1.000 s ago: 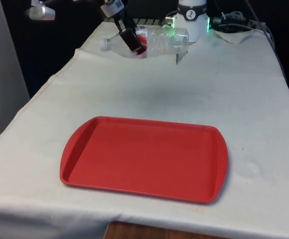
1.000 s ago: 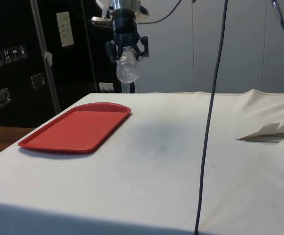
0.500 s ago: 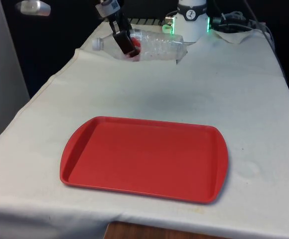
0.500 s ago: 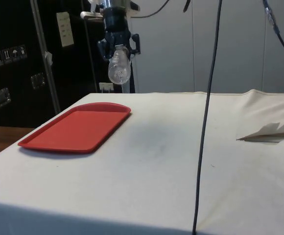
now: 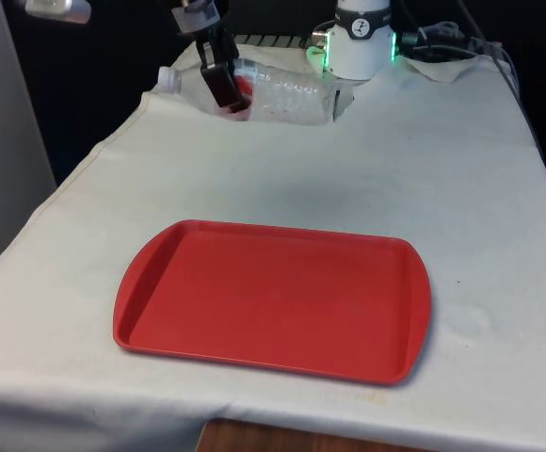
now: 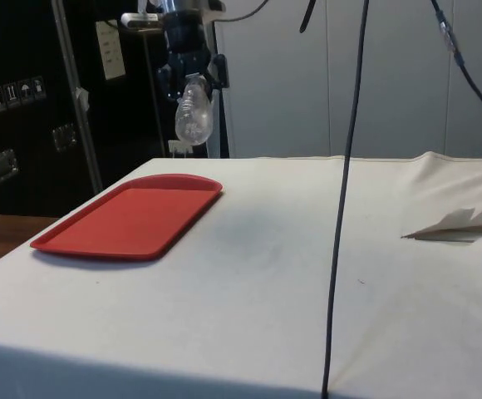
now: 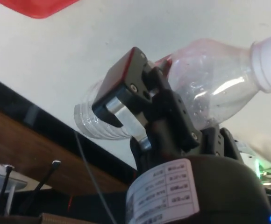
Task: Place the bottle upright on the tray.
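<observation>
Above white cloth (image 5: 442,169), pincer (image 5: 224,87) clamped on level bottle (image 5: 278,89), cap leftward in front view.

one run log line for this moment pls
tool: shut on bottle | bottle: held in air, near horizontal, cap toward front view's left | tray: red, bare, on table | upright placement: not yet done

No wording can be read: a white label (image 7: 166,192) on the pincer's base and cabinet stickers (image 6: 12,92) carry print too small to make out.

Pincer (image 6: 193,76) gripping bottle (image 6: 193,116), above white cloth
</observation>
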`<state>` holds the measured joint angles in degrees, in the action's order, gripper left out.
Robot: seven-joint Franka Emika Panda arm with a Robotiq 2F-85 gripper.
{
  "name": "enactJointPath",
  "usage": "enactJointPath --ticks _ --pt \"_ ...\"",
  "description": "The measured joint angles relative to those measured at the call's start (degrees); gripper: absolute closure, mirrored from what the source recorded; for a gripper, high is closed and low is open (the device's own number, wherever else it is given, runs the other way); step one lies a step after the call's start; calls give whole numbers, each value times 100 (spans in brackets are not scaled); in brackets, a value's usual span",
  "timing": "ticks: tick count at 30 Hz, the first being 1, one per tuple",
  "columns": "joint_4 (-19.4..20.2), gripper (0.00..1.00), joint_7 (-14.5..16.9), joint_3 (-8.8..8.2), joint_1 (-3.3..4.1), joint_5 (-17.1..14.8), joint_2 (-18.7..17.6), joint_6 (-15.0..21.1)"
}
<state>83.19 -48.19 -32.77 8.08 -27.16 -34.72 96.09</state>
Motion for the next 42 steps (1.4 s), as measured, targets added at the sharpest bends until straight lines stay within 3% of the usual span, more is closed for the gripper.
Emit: enactJointPath --ticks 15,29,42 --pt "-516 68 -435 0 17 372 -304 0" --pt "-527 68 -481 0 46 464 -315 -6" --pt "-642 68 -882 0 92 871 -344 74"
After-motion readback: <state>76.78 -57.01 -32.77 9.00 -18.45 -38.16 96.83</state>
